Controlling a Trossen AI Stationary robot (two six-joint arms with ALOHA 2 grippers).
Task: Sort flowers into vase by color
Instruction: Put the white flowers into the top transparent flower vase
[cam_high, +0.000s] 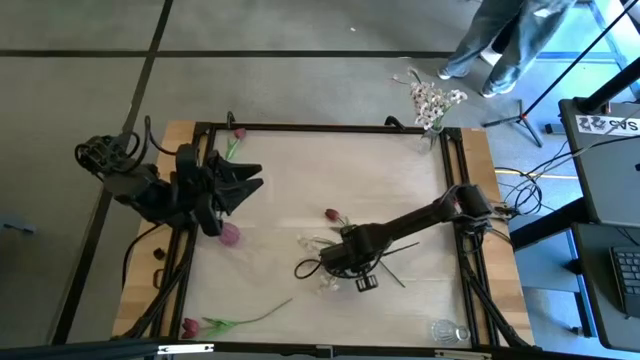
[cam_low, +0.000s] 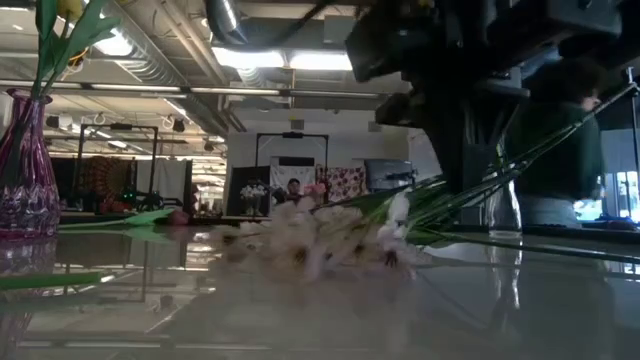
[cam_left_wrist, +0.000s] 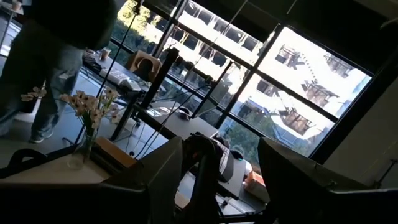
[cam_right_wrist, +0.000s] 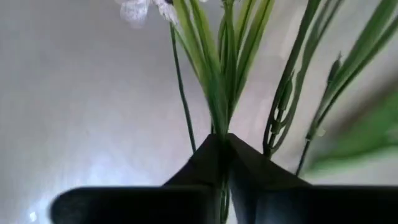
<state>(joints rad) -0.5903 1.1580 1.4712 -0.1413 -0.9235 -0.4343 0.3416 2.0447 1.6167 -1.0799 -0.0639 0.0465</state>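
Right claw (cam_right_wrist: 225, 163) is clamped on thin green blossom-spray stems (cam_right_wrist: 217, 93); neighbouring stems beside it could snag and drag along.

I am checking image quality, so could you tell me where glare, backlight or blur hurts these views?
Low view: ceiling lights mirror on the table, and the white blossoms are soft. Left wrist view: bright windows leave the left gripper in silhouette. Right wrist view: the stems pinched in the right gripper blur.
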